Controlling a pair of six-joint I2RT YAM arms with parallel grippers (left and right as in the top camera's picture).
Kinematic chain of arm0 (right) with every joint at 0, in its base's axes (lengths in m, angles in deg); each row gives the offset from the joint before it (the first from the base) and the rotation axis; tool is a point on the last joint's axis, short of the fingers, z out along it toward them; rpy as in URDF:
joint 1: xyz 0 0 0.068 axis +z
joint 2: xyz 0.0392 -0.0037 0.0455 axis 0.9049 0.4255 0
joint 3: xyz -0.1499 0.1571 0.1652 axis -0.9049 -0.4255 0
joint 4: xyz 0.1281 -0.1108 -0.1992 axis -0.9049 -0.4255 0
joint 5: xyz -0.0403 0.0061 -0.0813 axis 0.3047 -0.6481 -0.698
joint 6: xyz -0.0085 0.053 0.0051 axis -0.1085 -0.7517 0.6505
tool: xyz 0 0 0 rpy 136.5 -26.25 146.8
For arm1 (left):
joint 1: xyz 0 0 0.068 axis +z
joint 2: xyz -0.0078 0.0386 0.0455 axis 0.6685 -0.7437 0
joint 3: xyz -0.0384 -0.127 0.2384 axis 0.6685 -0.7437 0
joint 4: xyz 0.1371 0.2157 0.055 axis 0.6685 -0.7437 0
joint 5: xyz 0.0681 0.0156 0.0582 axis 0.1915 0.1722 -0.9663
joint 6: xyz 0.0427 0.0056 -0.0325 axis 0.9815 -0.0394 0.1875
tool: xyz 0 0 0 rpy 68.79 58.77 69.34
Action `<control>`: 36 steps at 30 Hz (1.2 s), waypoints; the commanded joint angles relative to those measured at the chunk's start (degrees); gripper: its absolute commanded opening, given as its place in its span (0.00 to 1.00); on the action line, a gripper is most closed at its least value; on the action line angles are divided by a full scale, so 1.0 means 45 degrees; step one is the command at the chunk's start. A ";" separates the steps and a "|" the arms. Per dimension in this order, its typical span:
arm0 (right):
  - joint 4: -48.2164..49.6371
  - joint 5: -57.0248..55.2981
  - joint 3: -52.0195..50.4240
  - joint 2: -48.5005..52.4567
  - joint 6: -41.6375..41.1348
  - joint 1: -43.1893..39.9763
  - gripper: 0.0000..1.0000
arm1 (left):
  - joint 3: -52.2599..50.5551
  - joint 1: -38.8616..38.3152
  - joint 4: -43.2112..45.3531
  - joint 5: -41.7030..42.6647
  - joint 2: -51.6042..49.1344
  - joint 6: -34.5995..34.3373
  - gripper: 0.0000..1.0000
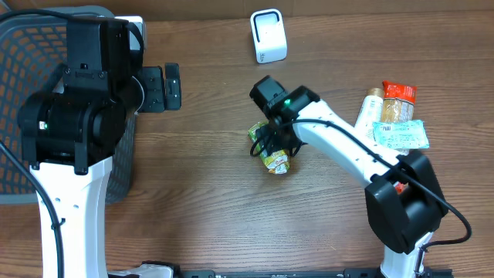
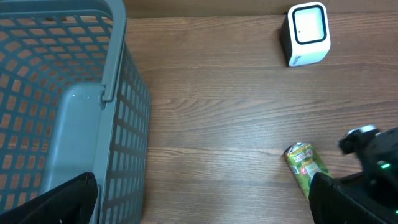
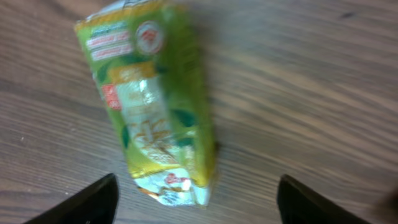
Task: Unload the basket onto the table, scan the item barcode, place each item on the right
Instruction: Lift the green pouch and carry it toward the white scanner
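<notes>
A green and yellow snack packet (image 1: 273, 157) lies flat on the wooden table near the middle. It is also in the left wrist view (image 2: 305, 167) and, blurred, in the right wrist view (image 3: 155, 106). My right gripper (image 1: 270, 142) hovers just over it, open (image 3: 199, 202), both fingers well clear of the packet's sides. The white barcode scanner (image 1: 268, 36) stands at the far edge of the table (image 2: 306, 32). Beside the basket, my left gripper (image 1: 171, 85) is wide open (image 2: 202, 205) and holds nothing.
A grey plastic mesh basket (image 1: 15, 77) fills the left side (image 2: 118, 62). Several other packaged items (image 1: 394, 116) lie in a cluster at the right, beside the right arm's base.
</notes>
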 commanded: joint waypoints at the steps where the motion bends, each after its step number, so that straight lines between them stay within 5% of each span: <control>1: 0.0748 0.0345 -0.1146 -0.0219 0.0957 0.0515 0.87 | 0.0044 -0.0087 0.0015 -0.0029 -0.0044 0.0102 1.00; 7: 0.2550 0.0486 -0.2798 -0.0209 0.1345 0.0520 0.85 | 0.0044 -0.0087 0.0015 -0.0034 -0.0039 0.0102 1.00; 16: 0.3813 0.0379 -0.3793 -0.0204 0.1345 0.0520 0.59 | 0.0044 -0.0087 0.0015 -0.0034 -0.0039 0.0102 1.00; 24: 0.3740 0.0403 -0.3424 -0.0248 0.1282 0.0505 0.04 | 0.0044 -0.0087 0.0015 -0.0034 -0.0039 0.0102 1.00; 30: 0.2443 0.2710 -0.2079 -0.1035 0.1292 0.0126 0.04 | 0.0044 -0.0087 0.0015 -0.0034 -0.0039 0.0102 1.00; 36: 0.2254 0.9058 -0.1418 -0.2574 0.2123 -0.1928 0.04 | 0.0044 -0.0087 0.0015 -0.0034 -0.0039 0.0102 1.00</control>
